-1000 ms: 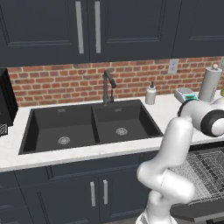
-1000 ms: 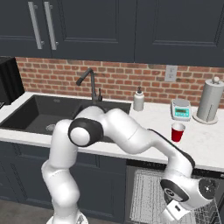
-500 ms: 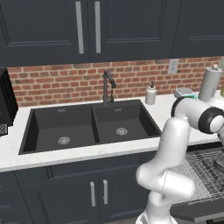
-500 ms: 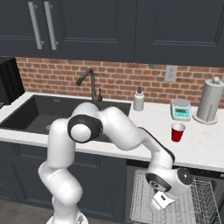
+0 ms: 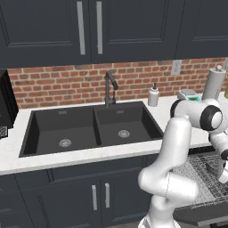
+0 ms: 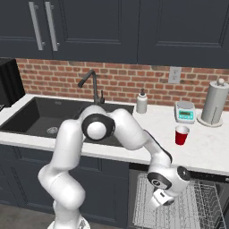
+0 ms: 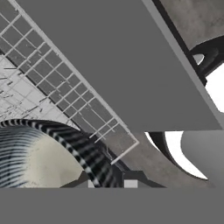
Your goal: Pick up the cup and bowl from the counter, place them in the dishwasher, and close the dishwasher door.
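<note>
A white arm (image 6: 129, 134) reaches down over the pulled-out rack (image 6: 179, 208) of the open dishwasher (image 5: 202, 187), its fingers (image 7: 130, 181) low above the wire mesh. In the hand view, the bowl's rim is between the fingers, held above the rack. The cup (image 6: 181, 134) stands upright on the worktop (image 6: 201, 150), behind and above the rack, well apart from the fingers. The door (image 5: 196, 215) hangs dropped open below the rack.

The cup looks light, stiff and smooth-walled, likely to slip or tip under a careless squeeze; a hold across its rim or upper wall seems best. The bowl is shallow and rigid, probably best pinched at its rim.

The count: one cup, one bowl, one rack. Also behind the rack on the worktop are one soap bottle (image 6: 142, 102), one scale (image 6: 185, 112) and one towel roll (image 6: 213, 103). By this reading the cup and bowl are yet to be loaded and the door is yet to be closed.
</note>
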